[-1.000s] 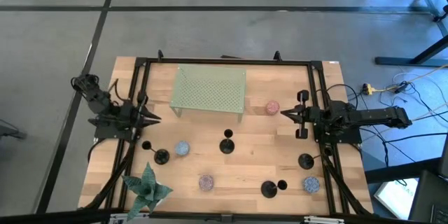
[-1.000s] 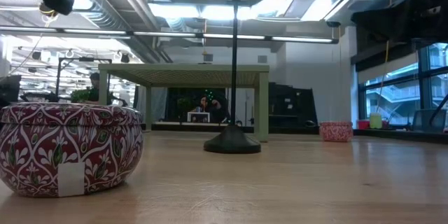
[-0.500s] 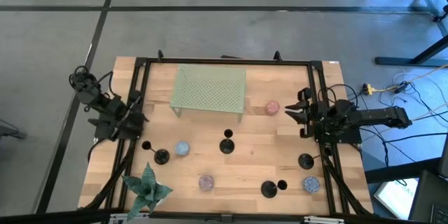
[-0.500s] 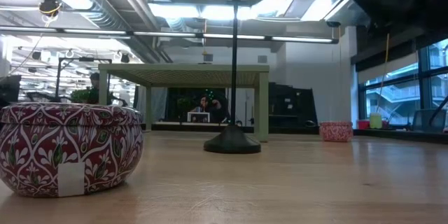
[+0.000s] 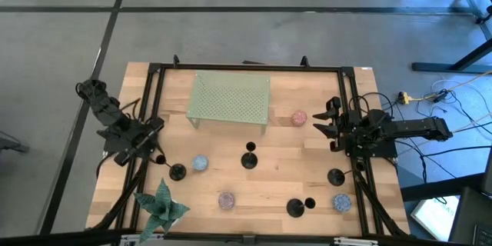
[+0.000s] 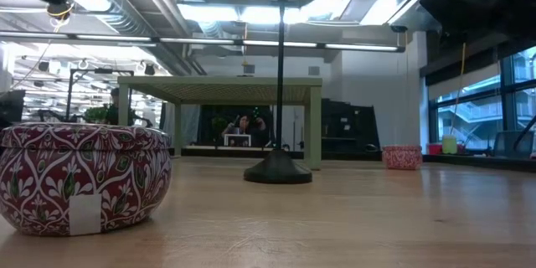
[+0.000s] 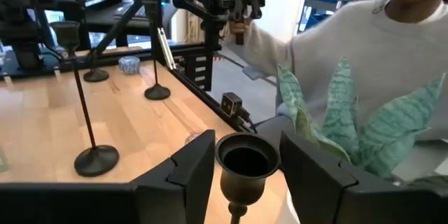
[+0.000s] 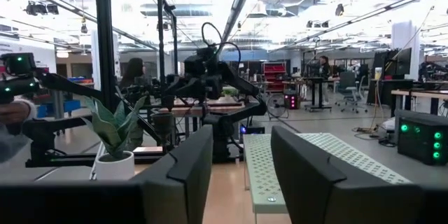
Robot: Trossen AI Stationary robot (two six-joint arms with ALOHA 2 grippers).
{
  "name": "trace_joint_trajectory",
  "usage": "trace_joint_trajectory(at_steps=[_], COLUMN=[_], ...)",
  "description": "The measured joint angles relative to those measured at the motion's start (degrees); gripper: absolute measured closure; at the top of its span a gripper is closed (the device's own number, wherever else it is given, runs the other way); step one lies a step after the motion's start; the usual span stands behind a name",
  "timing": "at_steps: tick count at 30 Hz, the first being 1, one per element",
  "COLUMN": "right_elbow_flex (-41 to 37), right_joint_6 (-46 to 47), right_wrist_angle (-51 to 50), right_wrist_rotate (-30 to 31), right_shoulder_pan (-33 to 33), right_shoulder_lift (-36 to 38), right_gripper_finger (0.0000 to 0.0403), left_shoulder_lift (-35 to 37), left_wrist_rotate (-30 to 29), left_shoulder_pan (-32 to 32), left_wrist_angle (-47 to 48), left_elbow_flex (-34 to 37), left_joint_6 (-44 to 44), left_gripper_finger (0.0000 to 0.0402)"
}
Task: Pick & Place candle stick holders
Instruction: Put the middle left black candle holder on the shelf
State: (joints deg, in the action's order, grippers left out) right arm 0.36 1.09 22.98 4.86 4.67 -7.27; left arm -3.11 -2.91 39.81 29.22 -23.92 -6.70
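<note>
left wrist view showed the left claw point(image 7: 246, 159) partly open around the cup of a black thin-stemmed candlestick holder point(image 7: 245, 173), gripping nothing. that holder stood nearest the green snake plant point(image 5: 161, 206) in its white pot; three alike holders stood farther along the wooden table point(image 5: 269, 188). the right claw point(image 5: 319, 121), also partly open, waited beside the green perforated shelf point(image 5: 230, 98). closing off-centre could tip the tall holder toward the plant.

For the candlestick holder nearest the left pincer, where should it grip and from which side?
Probably the thin stem just under the cup, approached level from the side. The candlestick holder stands upright, its cup already sits between the open left pincer fingers, and the flat base offers little to pinch.
</note>
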Motion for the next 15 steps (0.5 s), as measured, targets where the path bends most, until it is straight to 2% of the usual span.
trace_joint_trajectory(at_steps=[10,15], right_elbow_flex=[0.0,0.0], right_joint_6=[0.0,0.0], right_wrist_angle=[0.2,0.2], right_wrist_rotate=[0.0,0.0], right_shoulder_pan=[0.0,0.0], right_shoulder_lift=[0.0,0.0], right_gripper_finger=[0.0251,0.0251], left_shoulder_lift=[-0.6,-0.6], left_wrist_rotate=[-1.7,-2.0], left_shoulder_pan=[0.0,0.0], left_wrist_angle=[-0.8,-0.5], left_elbow_flex=[0.7,0.7], left_joint_6=[-0.6,-2.2], left_gripper_finger=[0.0241,0.0222])
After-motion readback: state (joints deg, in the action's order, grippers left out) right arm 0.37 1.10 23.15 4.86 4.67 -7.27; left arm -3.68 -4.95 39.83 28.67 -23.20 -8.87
